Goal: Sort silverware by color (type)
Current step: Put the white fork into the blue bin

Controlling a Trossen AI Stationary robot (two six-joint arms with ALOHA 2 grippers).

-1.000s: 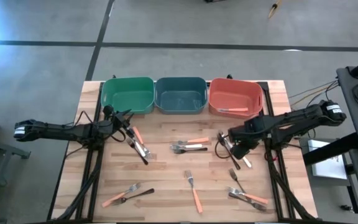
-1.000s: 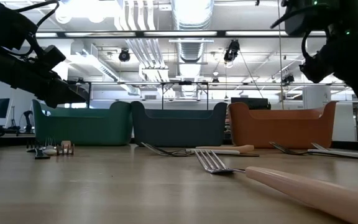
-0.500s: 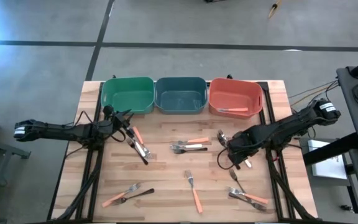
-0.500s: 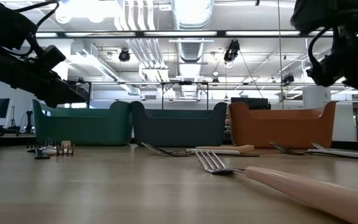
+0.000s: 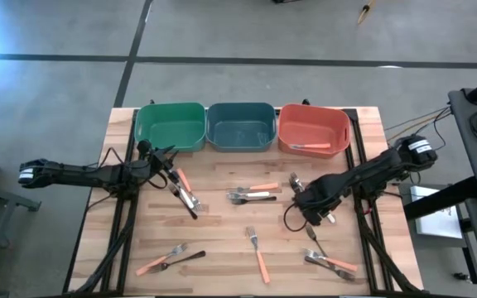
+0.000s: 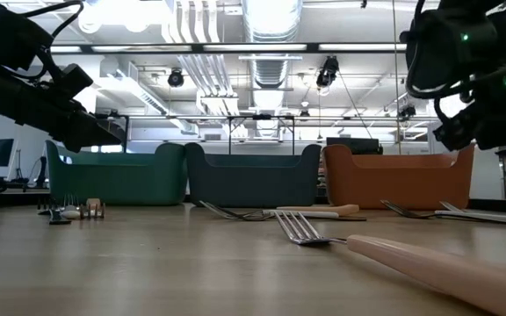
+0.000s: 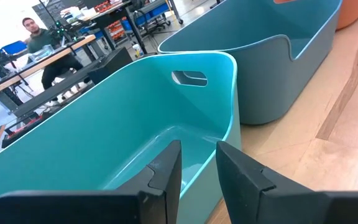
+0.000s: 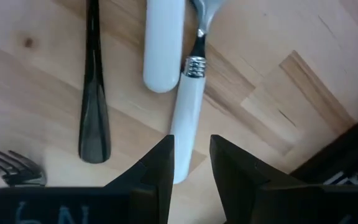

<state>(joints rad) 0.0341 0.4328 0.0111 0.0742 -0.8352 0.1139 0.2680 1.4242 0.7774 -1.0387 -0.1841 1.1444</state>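
Silverware lies scattered on the wooden table: a cluster (image 5: 186,195) by my left gripper, forks in the middle (image 5: 251,195), a pink-handled fork (image 5: 260,258), and pairs near the near edge (image 5: 169,261) (image 5: 330,263). One pink-handled piece (image 5: 309,146) lies in the orange bin. My right gripper (image 5: 309,209) hangs open, pointing down over a white-handled utensil (image 8: 186,121); its fingers (image 8: 157,171) stand on either side of the handle's end, beside a black handle (image 8: 94,112). My left gripper (image 5: 170,164) hovers open, with a narrow gap and nothing in it (image 7: 197,171), by the green bin.
Three bins stand in a row along the far edge: green (image 5: 171,126), blue (image 5: 240,126) and orange (image 5: 315,129). Black cables run down both sides of the table. In the low view a pink-handled fork (image 6: 411,260) lies close to the near edge.
My right gripper has moved toward the near edge, and has come down over the utensils on the table's right side. The silverware has stayed in place.
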